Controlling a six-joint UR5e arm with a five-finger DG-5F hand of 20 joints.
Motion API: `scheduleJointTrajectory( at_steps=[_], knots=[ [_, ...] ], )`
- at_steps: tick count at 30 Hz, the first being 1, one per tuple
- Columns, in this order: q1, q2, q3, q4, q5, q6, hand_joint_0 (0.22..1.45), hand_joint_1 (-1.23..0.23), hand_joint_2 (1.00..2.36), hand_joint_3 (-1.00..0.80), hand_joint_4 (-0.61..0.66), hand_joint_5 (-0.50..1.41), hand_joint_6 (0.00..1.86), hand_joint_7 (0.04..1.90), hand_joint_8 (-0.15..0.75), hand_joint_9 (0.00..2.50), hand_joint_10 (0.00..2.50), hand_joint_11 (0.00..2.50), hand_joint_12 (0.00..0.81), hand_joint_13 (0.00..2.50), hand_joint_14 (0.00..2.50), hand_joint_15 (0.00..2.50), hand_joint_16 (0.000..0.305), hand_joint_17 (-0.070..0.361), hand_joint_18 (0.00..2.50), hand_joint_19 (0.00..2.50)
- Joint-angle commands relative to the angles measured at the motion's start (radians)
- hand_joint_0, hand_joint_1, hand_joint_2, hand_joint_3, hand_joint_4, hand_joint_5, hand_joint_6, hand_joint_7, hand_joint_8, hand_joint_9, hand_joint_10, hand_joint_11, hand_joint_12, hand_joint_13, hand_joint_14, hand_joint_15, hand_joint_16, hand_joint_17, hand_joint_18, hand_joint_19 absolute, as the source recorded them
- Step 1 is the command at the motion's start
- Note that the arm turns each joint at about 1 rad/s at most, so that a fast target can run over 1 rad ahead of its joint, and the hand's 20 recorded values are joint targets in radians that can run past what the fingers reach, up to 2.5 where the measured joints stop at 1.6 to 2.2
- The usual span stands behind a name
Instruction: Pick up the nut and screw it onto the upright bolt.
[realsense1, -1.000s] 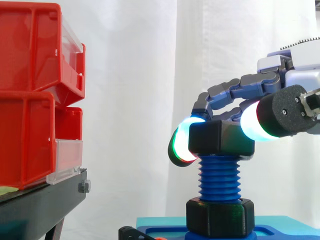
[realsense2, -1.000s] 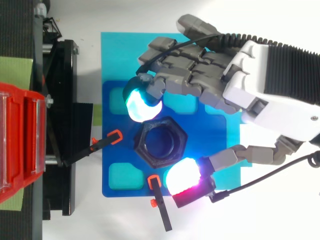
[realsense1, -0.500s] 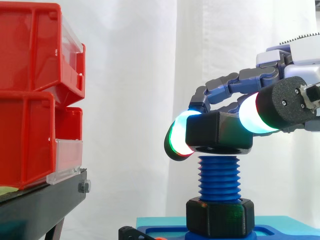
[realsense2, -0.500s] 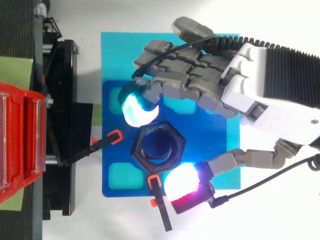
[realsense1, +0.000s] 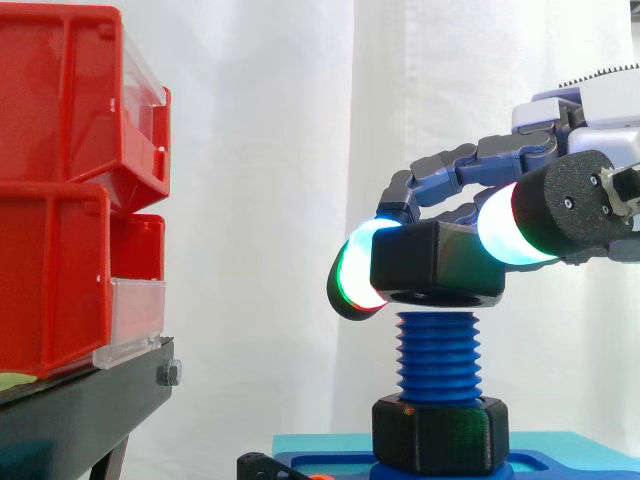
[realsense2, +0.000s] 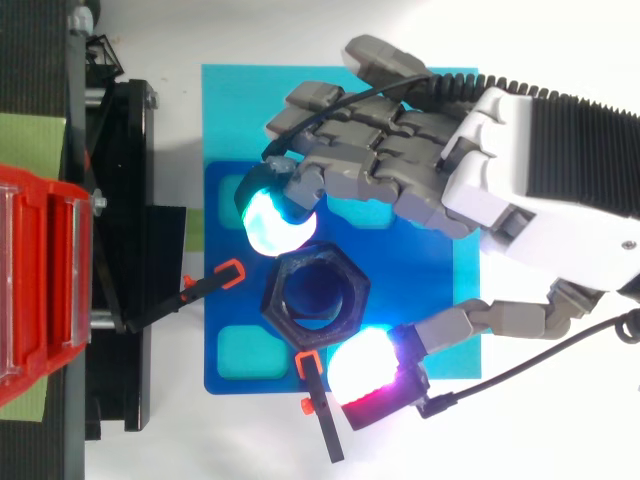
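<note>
One black nut (realsense1: 437, 262) is held just above the top of the blue bolt (realsense1: 438, 355). The bolt stands straight up. From the side, the nut looks a little tilted and not quite lined up over the bolt, with almost all of the blue thread bare below it. The nut has not caught on the thread yet. From above, the blue of the bolt shows through the hole in the nut (realsense2: 316, 297) off-centre, so the two are not quite lined up. The hand (realsense2: 500, 190) grips the nut, pinching it between a glowing fingertip (realsense2: 272, 222) on one side and the glowing thumb pad (realsense2: 360, 365) on the other. So the picking up is done, and the nut is at the bolt. I think the turning has not begun at all. The nut has a long way to go down, so many twists are left. Another black nut (realsense1: 440, 432) sits low down at the foot of the bolt, on a dark blue plate (realsense2: 415, 285). Far off to the side, red bins (realsense1: 70, 180) stand on a black stand (realsense1: 80, 410), with a white curtain (realsense1: 270, 150) behind it all.
</note>
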Motion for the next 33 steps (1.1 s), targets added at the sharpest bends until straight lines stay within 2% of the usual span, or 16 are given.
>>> scheduleJointTrajectory(
  at_steps=[1,33],
  knots=[
    [0.0,0.0,0.0,0.0,0.0,-0.002,0.51,-0.7,1.0,-0.5,0.21,-0.2,0.5,1.1,0.25,0.34,0.0,0.0,0.268,0.24,0.0,0.0,0.028,0.064,0.02,0.0],
    [0.0,-0.001,0.0,0.005,-0.023,-0.045,0.51,-0.7,1.0,-0.5,0.2,-0.2,0.5,1.11,0.25,0.33,0.0,0.0,0.268,0.24,0.0,0.0,0.028,0.063,0.02,0.0]
  ],
)
